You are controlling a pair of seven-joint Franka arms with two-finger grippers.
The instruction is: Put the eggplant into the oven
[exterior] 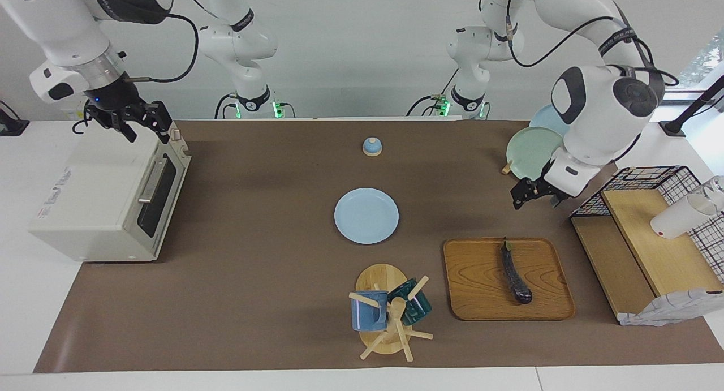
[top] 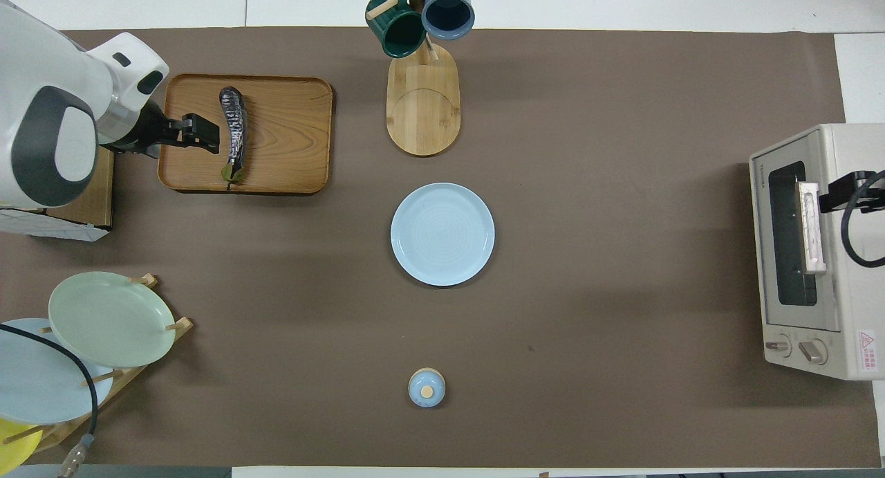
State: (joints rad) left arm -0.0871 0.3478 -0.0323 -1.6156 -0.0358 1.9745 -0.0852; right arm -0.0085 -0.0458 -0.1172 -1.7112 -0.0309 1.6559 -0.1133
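The dark purple eggplant [exterior: 513, 273] [top: 235, 135] lies lengthwise on a wooden tray [exterior: 481, 283] [top: 290, 132], stem end toward the robots. My left gripper [exterior: 533, 200] [top: 207, 131] hangs open and empty in the air over the tray's edge at the left arm's end, still well above and short of the eggplant and not touching it. The off-white oven [exterior: 96, 193] [top: 850, 256] stands at the right arm's end with its glass door closed. My right gripper [exterior: 146, 129] [top: 830, 200] hovers over the oven's top edge above the door.
A light blue plate [exterior: 366, 215] lies mid-table and a small blue lidded pot [exterior: 371, 146] nearer the robots. A mug tree [exterior: 390, 312] stands beside the tray. A plate rack [exterior: 534, 147] and a wire-and-wood shelf [exterior: 645, 244] flank the left arm.
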